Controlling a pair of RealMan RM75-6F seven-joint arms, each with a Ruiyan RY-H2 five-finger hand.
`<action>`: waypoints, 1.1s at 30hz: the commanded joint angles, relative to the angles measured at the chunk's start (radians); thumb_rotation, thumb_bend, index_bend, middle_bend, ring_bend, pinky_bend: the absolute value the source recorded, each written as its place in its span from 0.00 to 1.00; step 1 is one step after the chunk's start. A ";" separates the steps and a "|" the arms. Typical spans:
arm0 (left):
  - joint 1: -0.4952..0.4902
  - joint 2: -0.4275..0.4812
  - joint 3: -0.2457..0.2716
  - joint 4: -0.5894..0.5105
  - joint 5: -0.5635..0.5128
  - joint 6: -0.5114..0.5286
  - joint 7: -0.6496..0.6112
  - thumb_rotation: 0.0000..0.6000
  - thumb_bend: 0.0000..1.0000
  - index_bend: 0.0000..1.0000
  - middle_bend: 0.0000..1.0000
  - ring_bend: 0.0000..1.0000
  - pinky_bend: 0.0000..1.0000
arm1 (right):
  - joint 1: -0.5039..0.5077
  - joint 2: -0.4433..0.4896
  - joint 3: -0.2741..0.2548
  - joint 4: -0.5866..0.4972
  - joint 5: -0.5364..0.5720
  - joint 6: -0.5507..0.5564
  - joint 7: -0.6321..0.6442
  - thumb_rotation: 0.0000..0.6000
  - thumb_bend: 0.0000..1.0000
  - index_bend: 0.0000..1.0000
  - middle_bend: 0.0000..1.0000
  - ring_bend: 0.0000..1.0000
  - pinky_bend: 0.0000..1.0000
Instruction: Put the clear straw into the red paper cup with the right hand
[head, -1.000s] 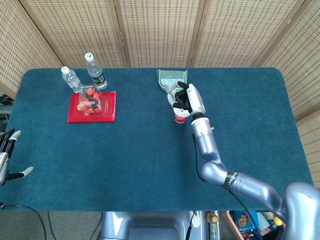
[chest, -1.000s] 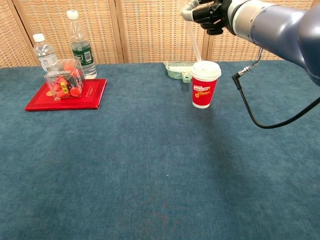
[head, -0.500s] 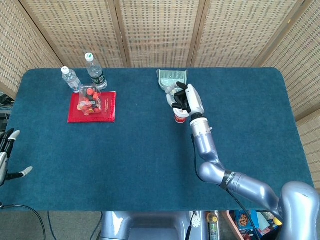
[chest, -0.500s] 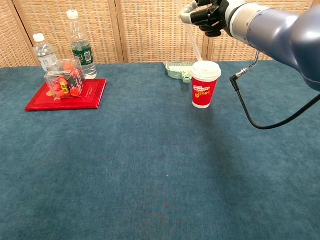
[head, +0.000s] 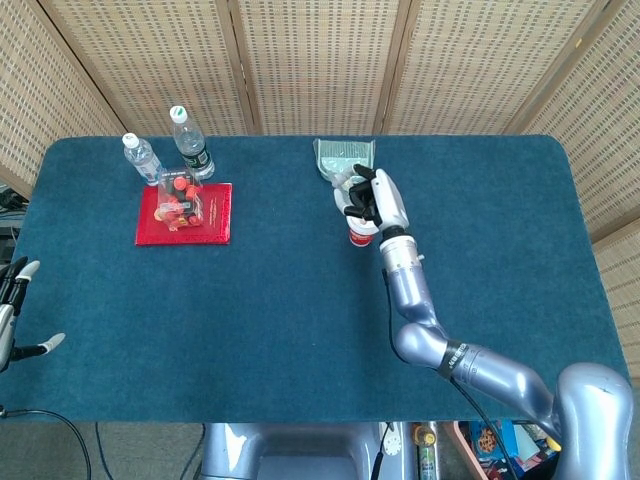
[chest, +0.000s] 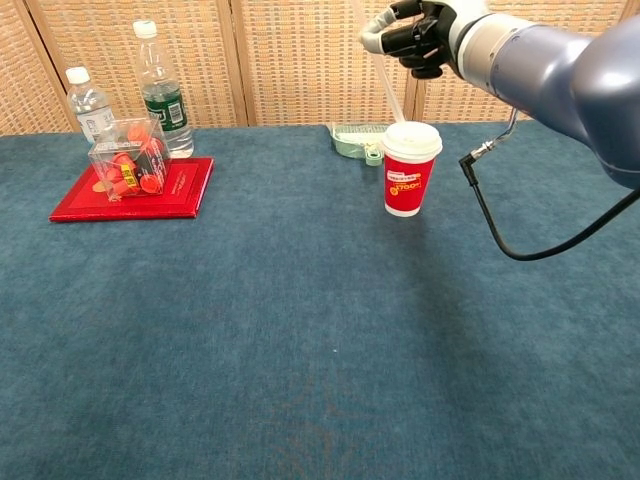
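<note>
Head view: the right hand (head: 374, 197) was seen above the red paper cup (head: 362, 235), far-centre of the blue table (head: 300, 300), w/ the arm reaching in from the near right. Its dark fingers (head: 360, 195) were curled in; the clear straw couldn't be made out from this angle. Just beyond the cup, a pale green tray (head: 345, 156) was set at the far edge. Far left, a red book (head: 184, 214) was laid flat w/ a clear box of orange pieces (head: 182, 198) on it, and two water bottles (head: 165, 150) were stood just behind. The left hand (head: 14, 315) was caught at the near-left edge, off the table, fingers spread, nothing held.

Chest view: the right hand (chest: 415, 26) was held high above the cup (chest: 409, 168), and the clear straw (chest: 389, 92) was pinched in its fingers (chest: 385, 32). The straw was slanted down to the right, its lower end reaching the white lid; whether the tip was actually through the lid couldn't be told. The cup was stood upright, just in front of the green tray (chest: 354, 139). A black cable (chest: 505, 235) was hung from the forearm. At left, the book (chest: 128, 190), box (chest: 125, 160) & bottles (chest: 160, 90) were well apart from the cup.
</note>
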 joint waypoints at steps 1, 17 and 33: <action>0.000 0.000 -0.001 0.000 -0.002 -0.001 -0.001 1.00 0.00 0.00 0.00 0.00 0.00 | 0.002 -0.007 -0.002 0.008 -0.006 -0.001 0.005 1.00 0.61 0.71 1.00 0.97 1.00; -0.004 -0.002 -0.002 0.004 -0.007 -0.012 0.001 1.00 0.00 0.00 0.00 0.00 0.00 | -0.001 -0.042 -0.010 0.086 -0.033 -0.031 0.064 1.00 0.61 0.71 1.00 0.97 1.00; -0.010 -0.005 -0.001 0.002 -0.011 -0.024 0.007 1.00 0.00 0.00 0.00 0.00 0.00 | -0.027 -0.072 -0.056 0.195 -0.161 -0.094 0.213 1.00 0.61 0.71 1.00 0.97 1.00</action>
